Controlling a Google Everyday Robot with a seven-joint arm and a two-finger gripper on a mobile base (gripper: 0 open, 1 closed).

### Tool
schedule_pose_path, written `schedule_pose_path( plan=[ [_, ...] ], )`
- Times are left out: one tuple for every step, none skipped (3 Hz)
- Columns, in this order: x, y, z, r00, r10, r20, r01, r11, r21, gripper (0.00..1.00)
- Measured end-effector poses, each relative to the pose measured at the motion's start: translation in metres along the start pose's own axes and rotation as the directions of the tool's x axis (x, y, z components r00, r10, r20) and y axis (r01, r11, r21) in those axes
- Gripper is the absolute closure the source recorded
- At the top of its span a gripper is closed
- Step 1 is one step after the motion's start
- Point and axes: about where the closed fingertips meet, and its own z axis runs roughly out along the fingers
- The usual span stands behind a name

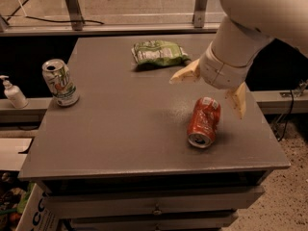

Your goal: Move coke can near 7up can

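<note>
The coke can [204, 121], red-orange and dented, lies on its side on the right part of the grey table [120, 129], its silver top facing the front edge. The 7up can [60, 82], white and green, stands upright at the table's left edge. My gripper [211, 89] hangs just above and behind the coke can, open, with one tan finger [185, 73] out to the left and the other finger [237, 100] to the right of the can. It holds nothing.
A green snack bag [159, 53] lies at the back middle of the table. A small white pump bottle [13, 93] stands on a ledge left of the table. Drawers sit below the front edge. A metal rail runs behind.
</note>
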Motion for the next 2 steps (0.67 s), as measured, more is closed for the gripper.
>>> schedule_pose_path(
  plan=[
    [0.008,0.009,0.007,0.999,-0.035,-0.001,0.035,0.9993,-0.015,0.0],
    [0.007,0.018,0.019,0.999,-0.051,0.011,0.051,0.9981,-0.034,0.0]
  ],
)
